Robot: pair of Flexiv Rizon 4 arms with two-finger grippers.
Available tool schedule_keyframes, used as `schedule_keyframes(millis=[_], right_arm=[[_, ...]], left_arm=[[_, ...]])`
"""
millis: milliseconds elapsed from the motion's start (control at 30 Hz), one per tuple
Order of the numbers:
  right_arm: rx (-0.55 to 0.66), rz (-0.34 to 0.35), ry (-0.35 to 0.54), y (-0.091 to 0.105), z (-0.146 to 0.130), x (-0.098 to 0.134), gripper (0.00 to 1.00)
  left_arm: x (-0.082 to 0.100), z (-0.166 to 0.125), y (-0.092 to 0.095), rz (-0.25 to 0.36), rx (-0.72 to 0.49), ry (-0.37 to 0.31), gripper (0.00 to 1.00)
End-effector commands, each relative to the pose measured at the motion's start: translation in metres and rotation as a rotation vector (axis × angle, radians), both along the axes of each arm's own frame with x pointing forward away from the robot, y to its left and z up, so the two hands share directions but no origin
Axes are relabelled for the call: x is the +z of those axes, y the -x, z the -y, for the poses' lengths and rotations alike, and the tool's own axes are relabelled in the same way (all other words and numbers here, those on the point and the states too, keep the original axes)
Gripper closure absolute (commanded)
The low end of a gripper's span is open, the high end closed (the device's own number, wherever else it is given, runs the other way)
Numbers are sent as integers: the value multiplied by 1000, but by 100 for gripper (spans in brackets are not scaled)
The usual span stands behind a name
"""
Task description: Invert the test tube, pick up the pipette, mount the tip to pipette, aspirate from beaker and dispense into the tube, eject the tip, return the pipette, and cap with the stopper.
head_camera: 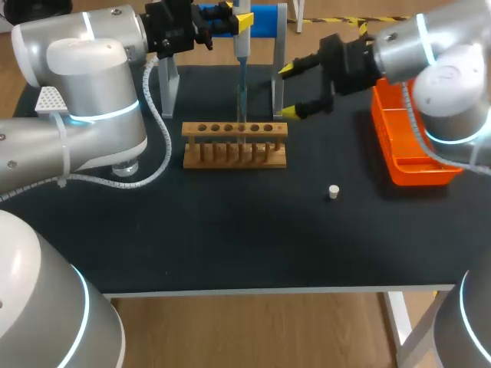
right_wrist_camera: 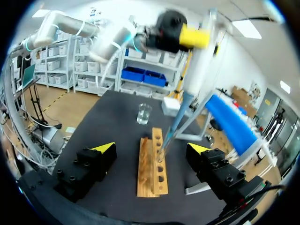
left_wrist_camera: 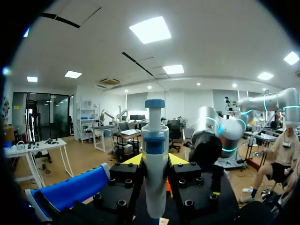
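My left gripper (head_camera: 222, 23) is shut on the grey and blue pipette (head_camera: 241, 54), holding it upright above the wooden tube rack (head_camera: 234, 144). Its thin tip (head_camera: 242, 107) points down into a clear test tube (right_wrist_camera: 162, 151) standing in a middle hole of the rack (right_wrist_camera: 151, 176). In the left wrist view the pipette's body (left_wrist_camera: 154, 159) sits clamped between the yellow-tipped fingers (left_wrist_camera: 133, 160). My right gripper (head_camera: 288, 90) stands wide open just right of the rack, with nothing in it. A white stopper (head_camera: 333, 192) lies on the mat in front of it. The glass beaker (right_wrist_camera: 144, 113) stands beyond the rack's far end.
An orange bin (head_camera: 414, 157) sits at the table's right edge. A grey stand with a blue top (head_camera: 265, 19) rises behind the rack. The beaker (head_camera: 126, 165) is partly hidden under my left arm. The black mat in front of the rack is bare apart from the stopper.
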State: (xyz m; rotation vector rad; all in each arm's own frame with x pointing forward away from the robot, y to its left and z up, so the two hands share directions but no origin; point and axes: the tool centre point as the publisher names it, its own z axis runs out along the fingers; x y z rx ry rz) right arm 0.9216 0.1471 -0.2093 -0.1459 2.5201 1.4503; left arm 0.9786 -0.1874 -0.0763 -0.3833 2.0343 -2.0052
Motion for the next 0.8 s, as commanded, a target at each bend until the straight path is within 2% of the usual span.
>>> schedule_keyframes(millis=[33, 400, 600, 800], right_arm=[[-18, 43, -52, 23, 49, 46, 0], [-66, 50, -164, -4, 46, 126, 0], [-58, 42, -236, -24, 32, 156, 0], [-6, 23, -301, -36, 5, 175, 0]], left_arm=[[0, 1, 0, 1, 2, 2, 100], [0, 1, 0, 1, 2, 2, 100], [0, 1, 0, 1, 2, 2, 100], [0, 1, 0, 1, 2, 2, 100]])
